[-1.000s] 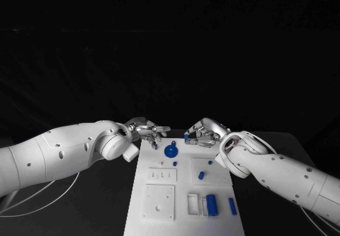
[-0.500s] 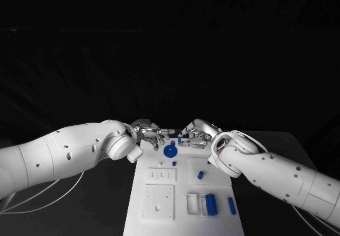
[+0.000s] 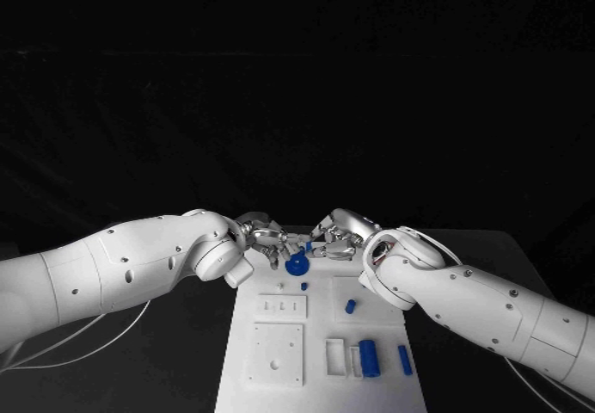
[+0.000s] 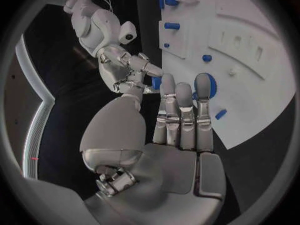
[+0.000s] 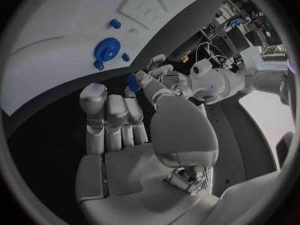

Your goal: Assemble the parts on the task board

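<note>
Head view: both hands have closed in over the task board's (image 3: 319,314) far end. The right hand (image 3: 337,234) pinches a small blue part (image 3: 308,247). The left hand (image 3: 266,237) reaches it, but I cannot tell whether it grips. This looks like a handover.

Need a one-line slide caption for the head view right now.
Both hands, left hand and right hand, meet above the blue disc at the far end of the task board.

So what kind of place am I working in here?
Likely a robotics lab test bench: a black table under dark backdrop, a white task board with blue parts, and equipment racks beyond the table.
</note>
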Robot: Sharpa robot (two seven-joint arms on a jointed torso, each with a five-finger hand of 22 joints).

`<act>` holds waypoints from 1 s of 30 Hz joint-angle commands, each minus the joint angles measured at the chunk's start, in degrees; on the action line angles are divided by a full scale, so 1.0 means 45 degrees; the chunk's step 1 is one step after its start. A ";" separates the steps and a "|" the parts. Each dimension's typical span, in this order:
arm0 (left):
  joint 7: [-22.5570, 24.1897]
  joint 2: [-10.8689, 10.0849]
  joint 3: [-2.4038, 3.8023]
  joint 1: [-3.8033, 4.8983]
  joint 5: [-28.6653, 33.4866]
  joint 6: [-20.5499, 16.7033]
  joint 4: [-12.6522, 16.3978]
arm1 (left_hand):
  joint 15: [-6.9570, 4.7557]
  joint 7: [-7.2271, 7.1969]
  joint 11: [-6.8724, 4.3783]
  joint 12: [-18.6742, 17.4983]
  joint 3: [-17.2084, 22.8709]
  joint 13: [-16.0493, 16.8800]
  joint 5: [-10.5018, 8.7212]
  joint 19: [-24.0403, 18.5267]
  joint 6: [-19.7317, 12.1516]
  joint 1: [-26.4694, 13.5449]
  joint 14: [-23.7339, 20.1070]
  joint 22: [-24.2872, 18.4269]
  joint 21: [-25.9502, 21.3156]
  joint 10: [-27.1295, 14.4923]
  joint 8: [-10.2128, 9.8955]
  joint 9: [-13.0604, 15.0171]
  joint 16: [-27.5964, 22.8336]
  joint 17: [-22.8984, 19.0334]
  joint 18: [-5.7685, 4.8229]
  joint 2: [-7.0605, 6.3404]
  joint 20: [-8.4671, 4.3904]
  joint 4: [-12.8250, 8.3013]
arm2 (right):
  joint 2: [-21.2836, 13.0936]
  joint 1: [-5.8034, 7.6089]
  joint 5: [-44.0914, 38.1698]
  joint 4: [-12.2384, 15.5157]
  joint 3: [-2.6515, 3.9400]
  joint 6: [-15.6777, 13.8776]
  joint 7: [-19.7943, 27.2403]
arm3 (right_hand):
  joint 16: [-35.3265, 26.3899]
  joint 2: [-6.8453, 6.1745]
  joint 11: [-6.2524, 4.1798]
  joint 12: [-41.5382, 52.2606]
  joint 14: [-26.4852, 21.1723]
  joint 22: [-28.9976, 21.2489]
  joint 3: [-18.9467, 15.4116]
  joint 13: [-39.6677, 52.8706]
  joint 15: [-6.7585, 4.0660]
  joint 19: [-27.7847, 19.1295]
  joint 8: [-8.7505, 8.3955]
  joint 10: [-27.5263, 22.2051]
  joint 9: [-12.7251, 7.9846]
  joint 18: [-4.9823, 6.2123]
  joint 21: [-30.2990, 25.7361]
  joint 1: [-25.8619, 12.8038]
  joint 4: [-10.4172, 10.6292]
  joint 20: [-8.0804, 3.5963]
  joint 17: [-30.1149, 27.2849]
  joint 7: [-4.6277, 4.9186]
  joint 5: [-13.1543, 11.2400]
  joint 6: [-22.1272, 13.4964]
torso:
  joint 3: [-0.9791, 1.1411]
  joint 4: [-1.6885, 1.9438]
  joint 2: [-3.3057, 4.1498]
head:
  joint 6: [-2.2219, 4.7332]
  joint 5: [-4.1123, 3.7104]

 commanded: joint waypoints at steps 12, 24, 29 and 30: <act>-0.0563 0.0280 0.0017 0.0027 -0.0816 0.0321 -0.0084 | -0.0010 -0.0005 -0.0013 -0.0024 0.0037 0.0010 -0.0104 0.0052 -0.0097 0.0054 -0.0045 0.0088 -0.0132 -0.0095 -0.0062 -0.0099 0.0070 -0.0056 0.0047 0.0032 0.0064 -0.0010 | 0.0157 0.0082 -0.0249 0.0011 -0.0071 0.0456 -0.0233 | -0.0002 -0.0032 -0.0086 -0.0016 0.0022 0.1145 -0.0088 -0.0001 -0.0057 0.0737 0.0079 0.0006 0.0019 -0.0028 0.0006 -0.0106 0.0128 -0.0071 -0.0006 -0.0028 0.0065 0.0024 | 0.0003 0.0028 -0.0012 | -0.0039 -0.0073; -0.0570 0.0412 0.0020 0.0027 -0.0908 0.0280 -0.0201 | -0.0015 -0.0024 -0.0021 -0.0044 0.0036 -0.0009 -0.0153 0.0087 -0.0113 0.0357 -0.0049 0.0224 -0.0271 -0.0111 -0.0060 -0.0188 0.0068 -0.0127 0.0038 0.0538 0.0061 -0.0300 | 0.0156 0.0095 -0.0348 0.0068 -0.0146 0.0479 -0.0258 | -0.0014 -0.0053 -0.0085 -0.0023 0.0024 0.1146 -0.0124 -0.0005 -0.0057 0.0739 0.0081 0.0004 0.0018 -0.0030 0.0020 -0.0095 0.0168 -0.0072 -0.0013 -0.0030 0.0079 0.0021 | -0.0014 0.0018 -0.0014 | -0.0013 -0.0103; -0.0615 0.0489 0.0021 0.0027 -0.0961 0.0409 -0.0211 | 0.0016 0.0007 0.0015 -0.0191 -0.0067 -0.0123 -0.0152 0.0099 -0.0184 0.0427 -0.0081 0.0308 -0.0476 -0.0148 -0.0066 -0.0425 -0.0060 -0.0236 0.0037 0.0731 0.0089 -0.0512 | 0.0157 0.0095 -0.0366 0.0073 -0.0168 0.0467 -0.0270 | -0.0041 -0.0072 -0.0086 -0.0043 0.0023 0.1144 -0.0142 -0.0015 -0.0058 0.0738 0.0081 -0.0012 0.0019 -0.0035 0.0013 -0.0062 0.0215 -0.0072 -0.0028 -0.0034 0.0107 0.0029 | -0.0003 0.0033 -0.0013 | 0.0000 -0.0100; -0.0622 0.0506 0.0020 0.0027 -0.0969 0.0430 -0.0217 | 0.0020 0.0003 0.0012 -0.0212 -0.0077 -0.0140 -0.0140 0.0101 -0.0187 0.0452 -0.0072 0.0316 -0.0511 -0.0143 -0.0062 -0.0454 -0.0068 -0.0243 0.0034 0.0776 0.0093 -0.0550 | 0.0160 0.0095 -0.0368 0.0073 -0.0171 0.0466 -0.0272 | -0.0041 -0.0072 -0.0086 -0.0043 0.0023 0.1144 -0.0142 -0.0015 -0.0058 0.0738 0.0081 -0.0012 0.0019 -0.0035 0.0013 -0.0062 0.0215 -0.0072 -0.0028 -0.0034 0.0107 0.0029 | -0.0003 0.0033 -0.0016 | -0.0003 -0.0097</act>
